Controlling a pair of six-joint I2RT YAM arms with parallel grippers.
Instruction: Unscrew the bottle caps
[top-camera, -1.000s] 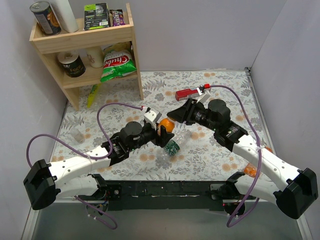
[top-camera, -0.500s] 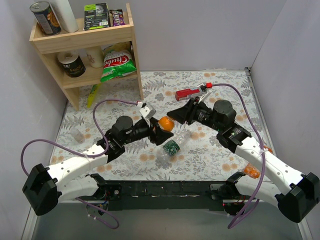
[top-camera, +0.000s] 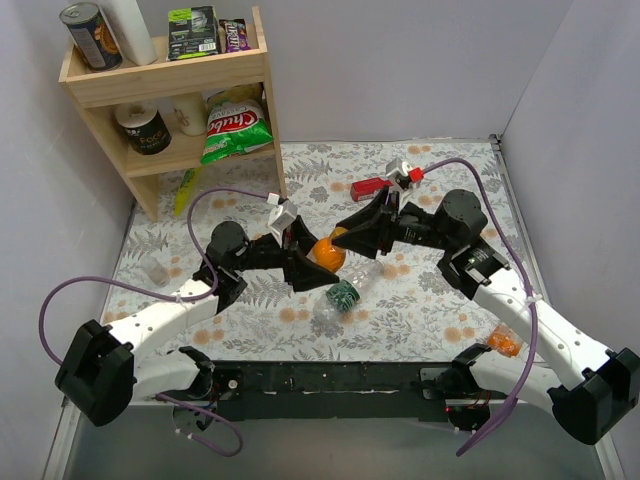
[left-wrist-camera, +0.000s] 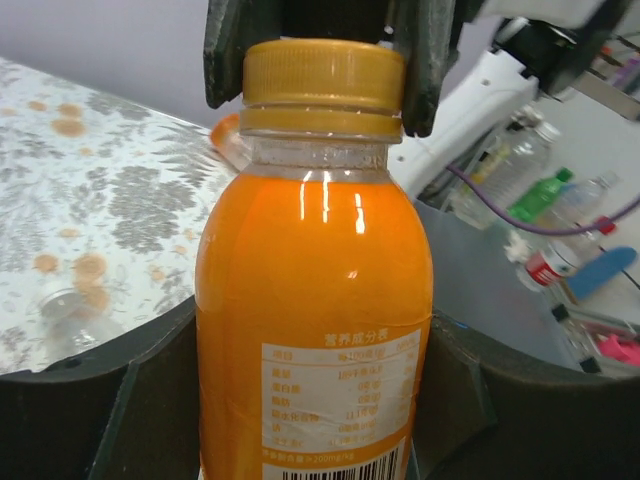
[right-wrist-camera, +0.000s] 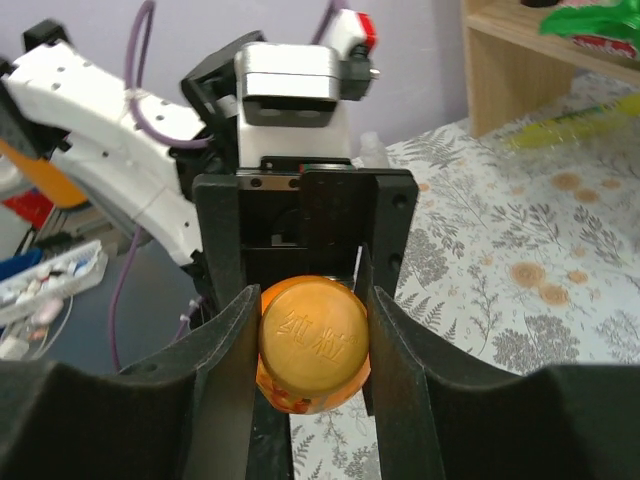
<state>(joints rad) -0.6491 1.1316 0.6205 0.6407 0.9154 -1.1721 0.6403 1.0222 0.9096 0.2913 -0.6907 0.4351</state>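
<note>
My left gripper (top-camera: 305, 262) is shut on the body of the short orange bottle (top-camera: 326, 253) and holds it off the table, tilted with its cap end up. In the left wrist view the bottle (left-wrist-camera: 315, 290) fills the frame between my left fingers (left-wrist-camera: 90, 400). Its orange cap (left-wrist-camera: 322, 75) sits between the right gripper's fingers (left-wrist-camera: 225, 55). My right gripper (right-wrist-camera: 313, 340) is shut on this cap (right-wrist-camera: 313, 330), end-on. A clear green-labelled bottle (top-camera: 347, 290) lies on the table below. A slim orange bottle (top-camera: 505, 343) lies by the right arm. A small clear bottle (top-camera: 155, 268) stands at the left.
A wooden shelf (top-camera: 170, 80) with cans, boxes and a green chips bag (top-camera: 235, 128) stands at the back left. A red box (top-camera: 372, 187) lies behind the right gripper. Purple cables loop over both arms. Grey walls close in the flowered table (top-camera: 450, 170).
The left arm has risen and the right arm has followed. The right fingers, shut on the cap before, still sit closed around it.
</note>
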